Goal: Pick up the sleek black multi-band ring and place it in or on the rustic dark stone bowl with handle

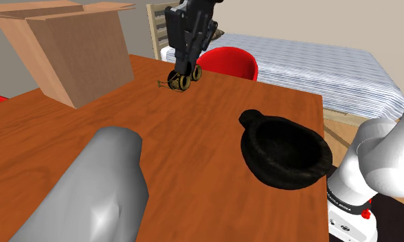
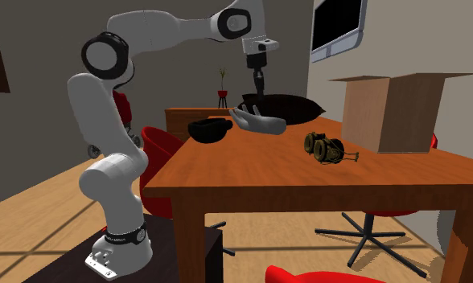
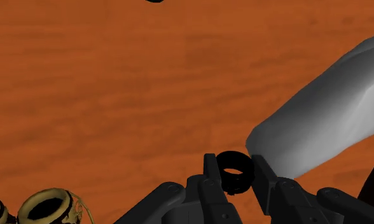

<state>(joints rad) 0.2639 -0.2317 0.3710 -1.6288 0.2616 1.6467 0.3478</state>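
Ring (image 3: 234, 173) sitting clasped across its band between the gripper (image 3: 234, 163) fingers, hanging above the table (image 1: 214, 110). Judging it light, rigid and slick: tiny contact patch, risking twisting out. Bowl (image 1: 284, 148) sitting near the stand-side edge.

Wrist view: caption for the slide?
The jaws clasp the black ring above the wooden table, a grey object alongside.
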